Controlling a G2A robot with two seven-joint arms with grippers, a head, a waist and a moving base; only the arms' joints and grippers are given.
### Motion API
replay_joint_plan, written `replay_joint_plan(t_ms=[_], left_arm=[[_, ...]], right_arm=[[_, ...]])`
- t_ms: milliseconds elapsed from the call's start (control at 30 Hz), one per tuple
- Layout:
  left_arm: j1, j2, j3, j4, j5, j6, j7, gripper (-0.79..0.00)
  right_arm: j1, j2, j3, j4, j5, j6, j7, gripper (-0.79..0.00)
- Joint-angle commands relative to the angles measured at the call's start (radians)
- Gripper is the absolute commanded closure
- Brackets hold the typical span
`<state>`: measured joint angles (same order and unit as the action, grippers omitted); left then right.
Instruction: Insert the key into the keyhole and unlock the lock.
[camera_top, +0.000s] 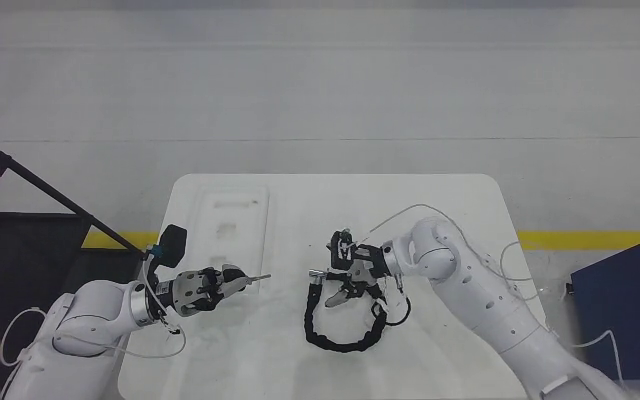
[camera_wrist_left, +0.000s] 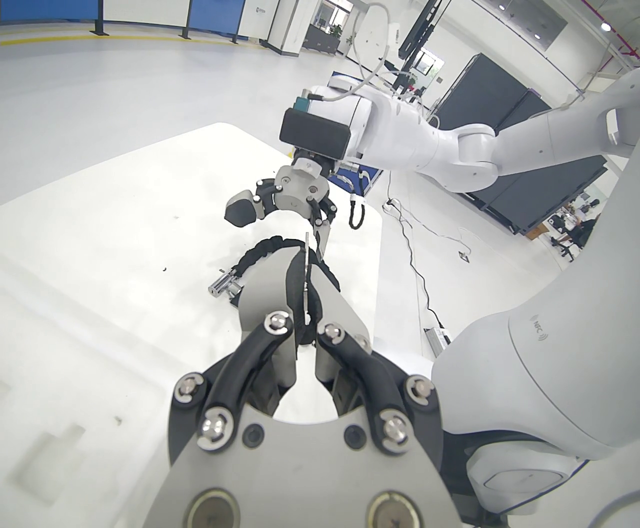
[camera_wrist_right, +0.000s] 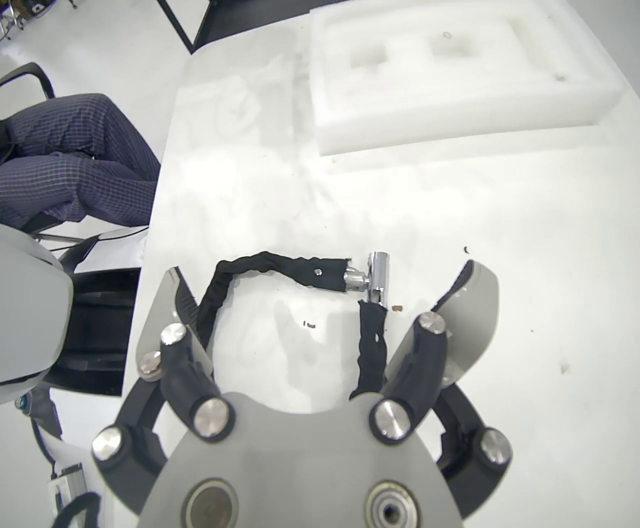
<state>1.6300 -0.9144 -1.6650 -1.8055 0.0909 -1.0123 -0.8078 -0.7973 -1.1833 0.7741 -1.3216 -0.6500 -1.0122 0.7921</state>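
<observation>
The left end effector (camera_wrist_left: 302, 287) is clenched on the key (camera_wrist_left: 305, 252), whose thin blade sticks out past the fingertips and points toward the chain lock (camera_wrist_right: 260, 262). It sits well apart from the lock, on the side where the lock cylinder (camera_wrist_right: 376, 275) lies.

The right end effector (camera_wrist_right: 324, 280) is released, its two fingers spread wide, and it hangs directly above the chain lock. One finger is just beside the black fabric sleeve and the other is just past the cylinder end. Whether either finger touches the chain cannot be told.

The chain lock lies flat on the counter (camera_top: 440, 210) as a closed loop, its chrome cylinder joining the two sleeve ends.

A white foam tray (camera_wrist_right: 450, 110) rests on the counter, well apart from the lock, on its cylinder side.
</observation>
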Motion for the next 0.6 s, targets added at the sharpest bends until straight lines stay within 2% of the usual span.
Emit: replay_joint_plan(t_ms=[0,100,133,167,200,233,367,567], left_arm=[[0.0,0.0,0.0,0.0,0.0,0.0,0.0,0.0],[0.0,0.0,0.0,0.0,0.0,0.0,0.0,0.0],[0.0,0.0,0.0,0.0,0.0,0.0,0.0,0.0],[0.0,0.0,0.0,0.0,0.0,0.0,0.0,0.0],[0.0,0.0,0.0,0.0,0.0,0.0,0.0,0.0],[0.0,0.0,0.0,0.0,0.0,0.0,0.0,0.0],[0.0,0.0,0.0,0.0,0.0,0.0,0.0,0.0],[0.0,0.0,0.0,0.0,0.0,0.0,0.0,0.0]], right_arm=[[0.012,-0.004,-0.021,0.004,-0.024,0.003,0.015,-0.785],[0.027,-0.014,-0.057,0.027,-0.045,0.027,0.017,-0.748],[0.034,-0.018,-0.067,0.039,-0.06,0.04,0.018,-0.653],[0.04,-0.021,-0.076,0.048,-0.072,0.05,0.012,-0.486],[0.042,-0.025,-0.083,0.059,-0.076,0.054,-0.003,-0.413],[0.047,-0.028,-0.091,0.072,-0.088,0.055,-0.01,-0.372],[0.065,-0.039,-0.117,0.11,-0.157,0.084,-0.036,-0.323],[0.072,-0.05,-0.142,0.153,-0.233,0.115,-0.085,-0.336]])
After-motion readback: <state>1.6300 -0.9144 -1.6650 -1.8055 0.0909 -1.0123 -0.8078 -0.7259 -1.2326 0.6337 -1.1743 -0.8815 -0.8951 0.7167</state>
